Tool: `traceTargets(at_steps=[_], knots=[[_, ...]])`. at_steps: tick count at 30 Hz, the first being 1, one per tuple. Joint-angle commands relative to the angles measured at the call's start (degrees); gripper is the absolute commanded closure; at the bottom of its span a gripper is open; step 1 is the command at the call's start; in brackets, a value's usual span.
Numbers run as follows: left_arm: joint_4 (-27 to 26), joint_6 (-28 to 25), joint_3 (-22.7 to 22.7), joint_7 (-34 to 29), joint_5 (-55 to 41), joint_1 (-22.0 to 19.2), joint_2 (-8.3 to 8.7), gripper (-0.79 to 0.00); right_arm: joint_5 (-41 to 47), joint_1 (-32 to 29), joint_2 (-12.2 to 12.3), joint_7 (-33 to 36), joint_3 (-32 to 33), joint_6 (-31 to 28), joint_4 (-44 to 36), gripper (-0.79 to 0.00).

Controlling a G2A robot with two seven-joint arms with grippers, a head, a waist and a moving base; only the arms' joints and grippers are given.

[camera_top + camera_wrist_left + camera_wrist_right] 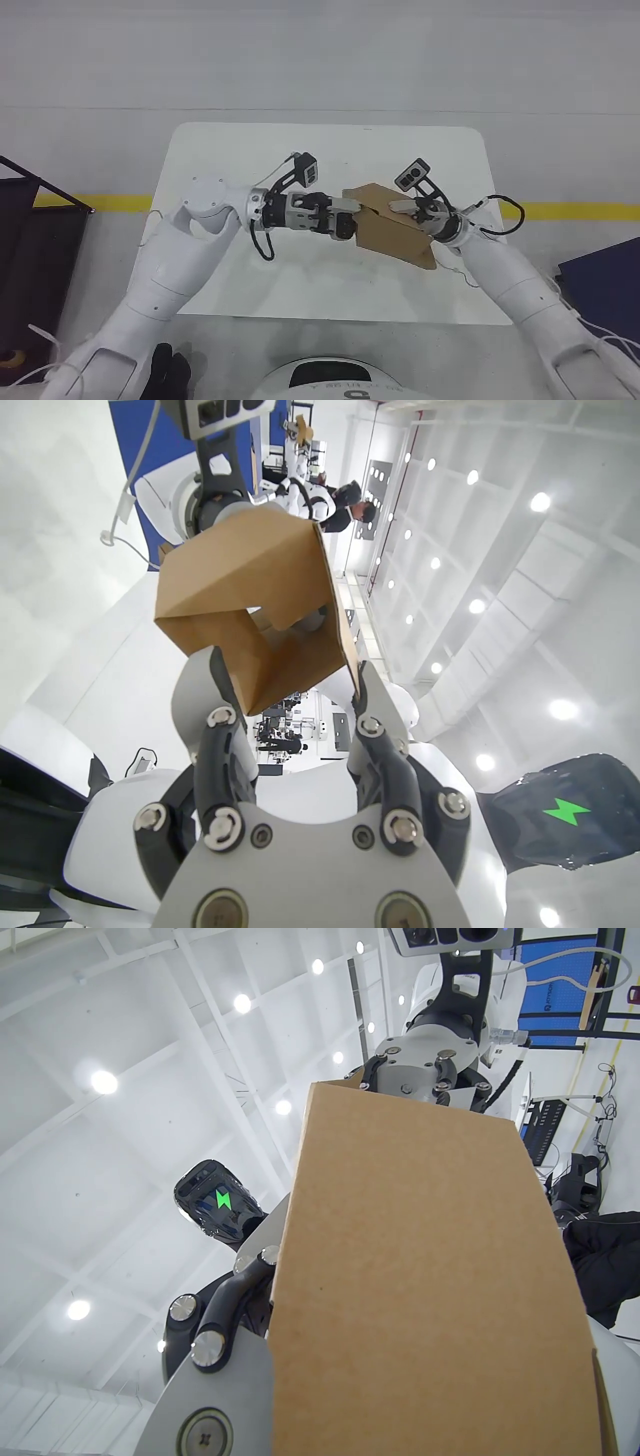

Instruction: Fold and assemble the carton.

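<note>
Closest to my R wrist cam is the carton [425, 1253]: one plain brown panel right up against the lens, running away toward the L gripper [425, 1073] at its far end. That panel covers the R gripper's working end, so I can't tell if it's spread or clamped. On the top cam the R gripper [405, 208] sits at the carton's [395, 232] upper right side, touching it.

L wrist cam: L gripper [290, 662] has its fingers [367, 695] set wide apart w/ the carton's [240, 565] near end btwn them. One finger lies along the outside of a side panel, the other touches the edge of the opposite panel. I read that as pinching the carton across its open end. Carton is opened into a four-sided tube, not flat. I'm looking into the open end, and a flap [285, 615] w/ a notched cut sits folded inward partway down.

Top cam: carton hangs btwn the two grippers over the right-centre part of the white table [230, 150], long axis tilted, L gripper [345, 212] at its left end. A yellow floor line [100, 202] shows past the table on both sides.
</note>
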Motion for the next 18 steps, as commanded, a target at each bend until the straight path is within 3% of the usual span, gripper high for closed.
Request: traceTargets(at_steps=[1,11,18], knots=[[-0.4,0.4,-0.2,-0.4,-0.1,0.2,0.14,-0.391,-0.2,0.2,0.0,0.0,-0.2,0.0,0.2,0.0],[-3.1,2.9,-4.9,-1.5,-5.2,0.8,1.01,-0.419,-1.2,1.7,-0.5,0.0,-1.5,-0.4,1.9,0.0],[-5.9,5.4,-8.0,2.6,-10.4,1.0,1.27,-0.354,-1.1,2.1,-0.8,0.0,-2.0,-0.4,2.3,0.0]])
